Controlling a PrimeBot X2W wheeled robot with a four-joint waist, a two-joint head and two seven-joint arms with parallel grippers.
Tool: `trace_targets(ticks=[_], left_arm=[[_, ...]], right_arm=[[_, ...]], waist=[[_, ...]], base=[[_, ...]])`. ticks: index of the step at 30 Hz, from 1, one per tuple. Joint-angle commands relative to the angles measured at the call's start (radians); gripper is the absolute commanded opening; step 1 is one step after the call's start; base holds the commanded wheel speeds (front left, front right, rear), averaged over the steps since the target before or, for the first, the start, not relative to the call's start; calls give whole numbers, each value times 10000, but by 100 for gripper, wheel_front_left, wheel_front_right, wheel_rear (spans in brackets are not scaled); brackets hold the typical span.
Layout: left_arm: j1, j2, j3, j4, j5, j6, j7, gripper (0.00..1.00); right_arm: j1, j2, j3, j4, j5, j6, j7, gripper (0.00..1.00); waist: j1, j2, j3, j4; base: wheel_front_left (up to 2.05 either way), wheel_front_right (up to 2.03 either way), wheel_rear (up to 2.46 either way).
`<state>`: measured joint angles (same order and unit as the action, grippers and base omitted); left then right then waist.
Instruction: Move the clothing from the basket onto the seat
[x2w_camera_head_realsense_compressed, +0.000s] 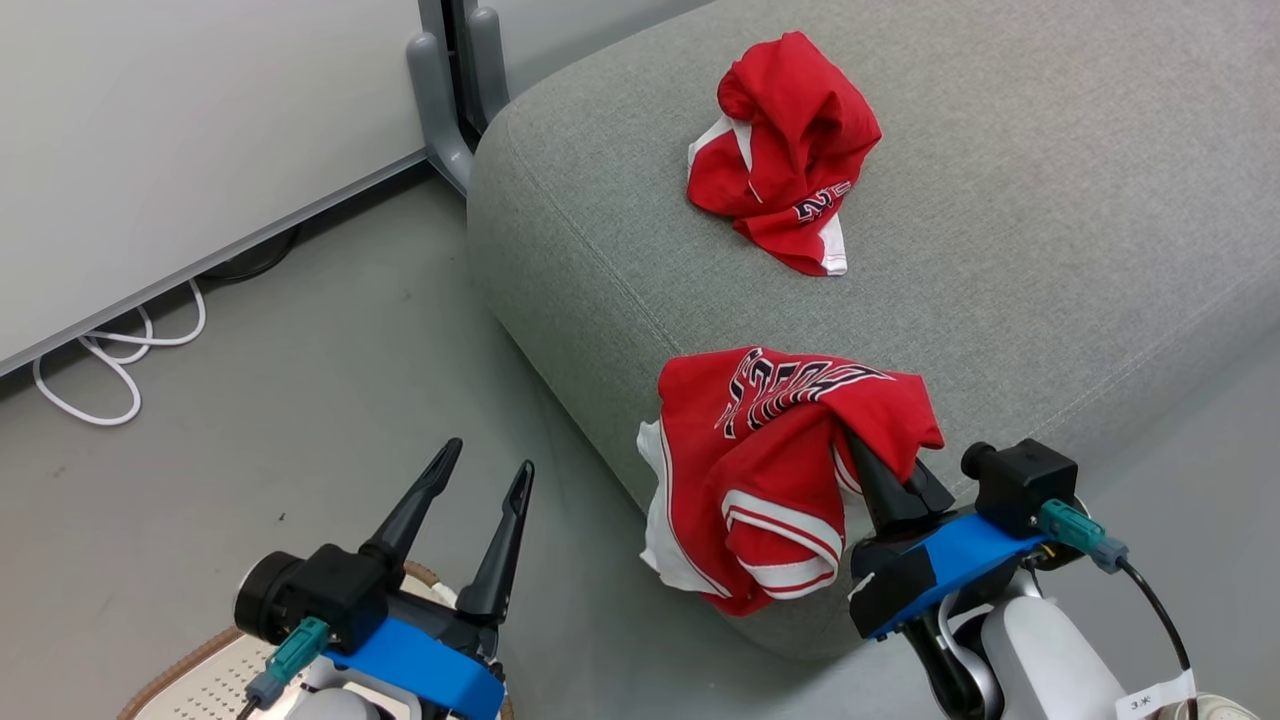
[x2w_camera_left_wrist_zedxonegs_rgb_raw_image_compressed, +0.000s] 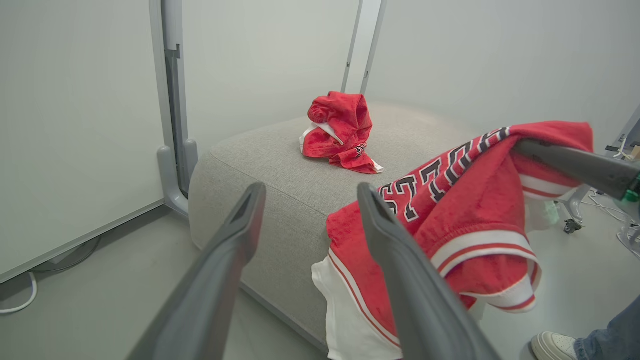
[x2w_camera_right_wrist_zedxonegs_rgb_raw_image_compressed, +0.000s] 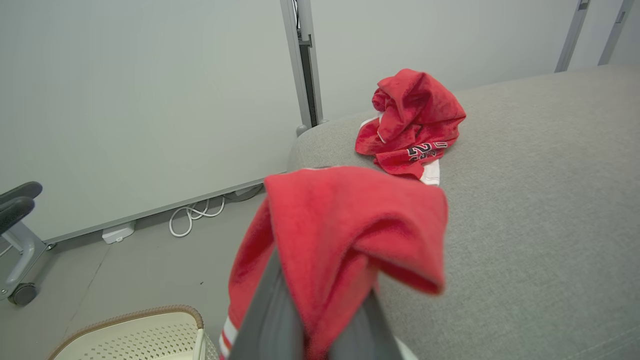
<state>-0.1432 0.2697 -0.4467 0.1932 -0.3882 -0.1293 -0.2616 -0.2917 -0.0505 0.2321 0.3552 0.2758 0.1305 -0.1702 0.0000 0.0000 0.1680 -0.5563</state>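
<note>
Left of the seat (x2w_camera_head_realsense_compressed: 1000, 250), on the floor (x2w_camera_head_realsense_compressed: 300, 420), you have the basket (x2w_camera_head_realsense_compressed: 200, 680), its brown rim and a patch of perforated cream plastic showing. Most of its inside is cut off or covered by the arm, so you cannot tell what it holds. Your left gripper (x2w_camera_head_realsense_compressed: 490, 457) hangs over the basket's side nearest the seat, its two dark fingers spread wide with nothing between them. Farther back on that side of the seat, a looped white cable (x2w_camera_head_realsense_compressed: 110, 360) lies along the foot of a pale wall panel (x2w_camera_head_realsense_compressed: 180, 130), and a grey post (x2w_camera_head_realsense_compressed: 450, 90) stands just beside the seat's back left corner. On the seat itself, both pieces of clothing are out of the basket. The crumpled garment (x2w_camera_head_realsense_compressed: 785, 150) sits bunched up, well in from the seat's edges. The second garment (x2w_camera_head_realsense_compressed: 770, 460) hangs from your right gripper over the seat's near edge, and its white-striped hem hangs down the seat's front face. Your right gripper (x2w_camera_head_realsense_compressed: 885, 470) is closed tight on that second garment's upper right fold, fingertips buried in the red cloth, right at the seat's near edge. Right of the seat, in the left wrist view, a person's pale shoe (x2w_camera_left_wrist_zedxonegs_rgb_raw_image_compressed: 552, 345) stands on the floor. Nothing stands between either gripper and the seat.
</note>
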Motion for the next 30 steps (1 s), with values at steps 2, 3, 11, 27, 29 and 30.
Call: trace_targets(ticks=[2,3,11,27,29,30], left_arm=[[-181,60,-60,24,-61,-19,-50,100],[-206,77,-80,33,-59,-19,-50,100],[-207,169,-149,76,-102,-19,-50,100],[-987,926,126,-759,282,-19,-50,100],[-1227,1110,29,-904,327,-19,-50,100],[-1348,1207,-25,-971,359,-19,-49,100]], right_arm=[[82,1,-64,-53,31,5,-107,0],[85,1,-75,-42,37,5,-118,0],[-7,1,-146,17,145,5,-116,0],[-4092,4,-2897,-696,-510,6,1096,0],[-4661,9,-3290,-873,-874,6,1549,0],[-4945,-12,-3483,-986,-1106,6,1731,0]], waist=[[0,0,21,-7],[0,0,26,-8],[0,0,58,-3],[0,0,2066,372],[0,0,2513,535],[0,0,2727,622]], base=[[0,0,0],[0,0,0],[0,0,0],[0,0,0],[0,0,0],[0,0,0]])
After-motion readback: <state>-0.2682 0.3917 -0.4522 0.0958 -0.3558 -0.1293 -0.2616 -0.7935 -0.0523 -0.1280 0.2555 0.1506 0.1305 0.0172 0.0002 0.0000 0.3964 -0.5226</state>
